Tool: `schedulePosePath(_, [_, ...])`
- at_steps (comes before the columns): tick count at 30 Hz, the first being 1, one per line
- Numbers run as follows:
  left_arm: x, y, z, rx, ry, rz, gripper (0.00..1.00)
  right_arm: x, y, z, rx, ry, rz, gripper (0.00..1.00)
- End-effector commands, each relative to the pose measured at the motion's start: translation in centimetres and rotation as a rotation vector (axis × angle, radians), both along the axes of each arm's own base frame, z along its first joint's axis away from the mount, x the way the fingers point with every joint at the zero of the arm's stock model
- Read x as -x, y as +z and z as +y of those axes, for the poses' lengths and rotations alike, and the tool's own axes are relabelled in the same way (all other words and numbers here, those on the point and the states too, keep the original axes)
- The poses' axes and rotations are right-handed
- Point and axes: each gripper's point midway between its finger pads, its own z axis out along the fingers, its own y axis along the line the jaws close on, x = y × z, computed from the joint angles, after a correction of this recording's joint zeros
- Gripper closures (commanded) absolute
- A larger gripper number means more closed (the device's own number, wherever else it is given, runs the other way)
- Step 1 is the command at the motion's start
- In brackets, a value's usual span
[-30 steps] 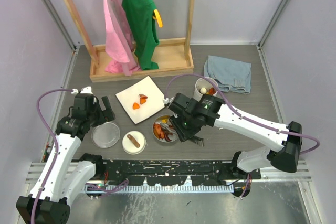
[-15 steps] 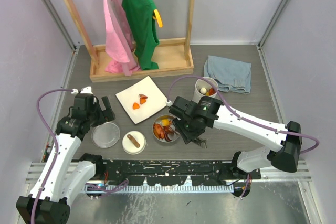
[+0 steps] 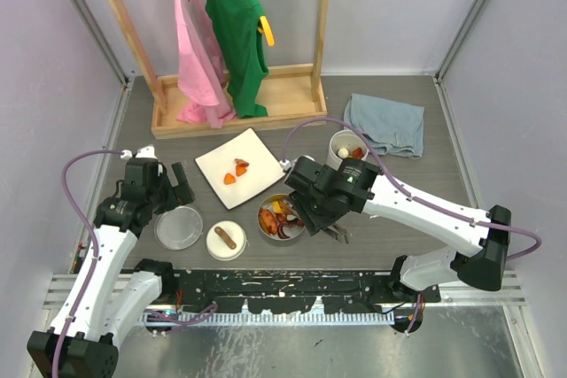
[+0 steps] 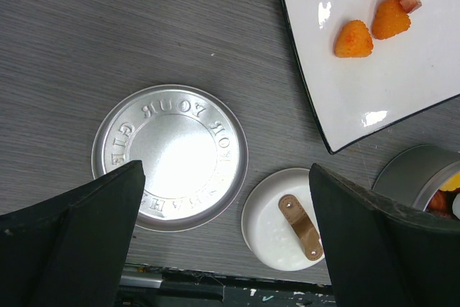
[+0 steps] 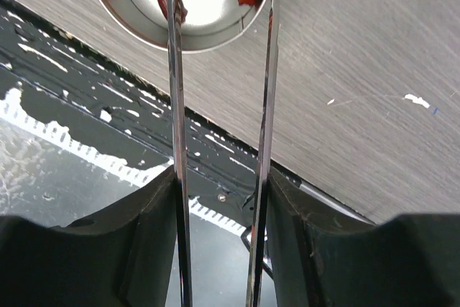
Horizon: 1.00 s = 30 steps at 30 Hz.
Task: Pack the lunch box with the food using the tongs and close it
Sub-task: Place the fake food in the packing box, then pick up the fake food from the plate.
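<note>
A robot lab booth: plain panel walls (image 3: pixel 399 6), metal frame posts (image 3: pixel 477 11), mounting rail (image 3: pixel 292 282).

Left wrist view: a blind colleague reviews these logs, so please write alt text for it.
The open left gripper hovers above a flat steel lid and a small white lid with a brown leather strap, on a gray table. A white plate with two orange bits lies at upper right.

Silver tongs (image 5: pixel 175 106) at food-filled steel tin (image 5: pixel 201 34), lid (image 4: pixel 170 156) flat apart

Flat lid (image 4: pixel 169 157) left of small white lid
</note>
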Motion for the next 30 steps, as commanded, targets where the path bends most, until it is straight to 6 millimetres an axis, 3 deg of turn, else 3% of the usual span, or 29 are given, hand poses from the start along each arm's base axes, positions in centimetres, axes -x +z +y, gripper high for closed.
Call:
schedulePosePath(1, [-0.9,0.8,-0.2,0.011,-0.008,-0.047,0.02,-2.0,3.7,1.7,-0.128,-0.026,-0.136,0.48])
schedulePosePath(6, [-0.9,0.9,-0.2,0.012,-0.007,-0.05,0.02,-4.4,4.8,3.6,-0.161,-0.049,-0.223,0.48])
schedulePosePath(18, [-0.9,1.0,-0.1,0.008,-0.004,-0.058,0.02,-8.5,3.2,10.0,-0.137,-0.015,-0.26,0.47])
schedulePosePath(30, [-0.9,1.1,-0.1,0.008,-0.002,-0.067,0.02,-13.2,-0.1,14.6,-0.125,-0.022,-0.224,0.51])
